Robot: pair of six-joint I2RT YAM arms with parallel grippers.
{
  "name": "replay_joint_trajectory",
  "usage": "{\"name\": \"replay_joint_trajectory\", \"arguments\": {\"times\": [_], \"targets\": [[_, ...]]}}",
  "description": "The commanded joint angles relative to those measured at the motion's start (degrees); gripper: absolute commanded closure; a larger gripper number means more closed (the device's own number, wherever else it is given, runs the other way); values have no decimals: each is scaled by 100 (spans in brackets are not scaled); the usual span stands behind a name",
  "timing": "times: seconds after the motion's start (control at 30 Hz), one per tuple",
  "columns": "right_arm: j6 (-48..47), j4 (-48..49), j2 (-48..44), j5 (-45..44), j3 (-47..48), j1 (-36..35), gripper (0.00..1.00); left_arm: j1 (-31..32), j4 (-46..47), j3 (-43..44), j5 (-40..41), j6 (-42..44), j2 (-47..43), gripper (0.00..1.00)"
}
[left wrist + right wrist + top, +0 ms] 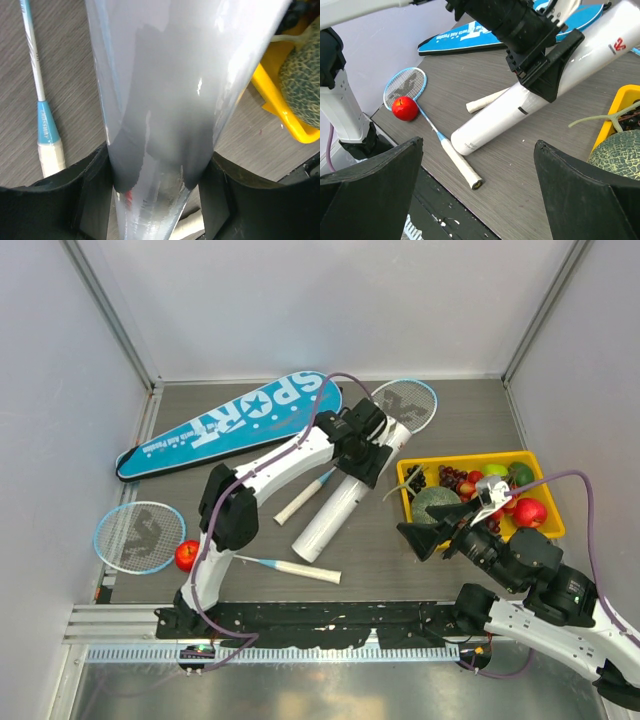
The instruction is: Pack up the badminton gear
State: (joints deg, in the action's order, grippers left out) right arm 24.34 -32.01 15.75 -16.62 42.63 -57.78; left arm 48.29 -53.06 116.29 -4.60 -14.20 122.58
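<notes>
The large blue "SPORT" racket bag (230, 425) lies flat along the far-left part of the dark desk (400, 570). The long white glossy tube (330, 515) lies slantwise at the desk's middle, its far part clamped between the fingers of the left hand (365, 462). The right hand (437, 532) hangs with its fingers wide apart and nothing between them, toward the near-right corner just beside the yellow plastic tray of fruit (460, 459). The step in hand looks to be shifting the tube. Because the grip sits well off the tube's middle, the long free length will likely droop and swing, so a slow, level lift is wise. The low end should be kept from sweeping the pale handle of the far light-blue-framed racket (405, 405), which runs just beside the tube, and the path should stay off the tray's rim. The idle right hand could steady the free end. The near light-blue-framed racket (140, 537) lies by the left edge, its handle pointing to the near middle, with the small red apple (186, 556) touching it by the head. Much is unclear: whether the bag is zipped or open; whether the tube's near end rests on the desk or hangs just above it; and whether the tube is capped. The far racket's shaft is hidden under the left arm, and the left wrist view is almost filled by the tube. The white feather shuttlecocks cannot be made out in any view.
</notes>
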Motion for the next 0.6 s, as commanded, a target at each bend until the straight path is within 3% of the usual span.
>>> {"name": "replay_joint_trajectory", "arguments": {"times": [0.0, 0.17, 0.23, 0.37, 0.4, 0.43, 0.57], "targets": [[27, 142, 51, -218, 210, -5, 5, -13, 392, -10, -93, -31, 125, 63], [45, 169, 130, -271, 210, -5, 5, -13, 551, -63, -120, 4, 55, 52], [71, 195, 156, -289, 202, -5, 5, -22, 577, -54, -94, 22, -6, 34], [89, 212, 201, -289, 219, 3, 4, -22, 604, -54, -111, 92, -226, 27], [97, 213, 218, -280, 211, -5, 5, -22, 630, -80, -111, 110, -287, 17], [106, 204, 218, -280, 202, 3, 5, -13, 656, -124, -111, 119, -383, 1], [159, 265, 253, -245, 158, -5, 5, -22, 797, -405, -41, 312, -849, 1]]}}
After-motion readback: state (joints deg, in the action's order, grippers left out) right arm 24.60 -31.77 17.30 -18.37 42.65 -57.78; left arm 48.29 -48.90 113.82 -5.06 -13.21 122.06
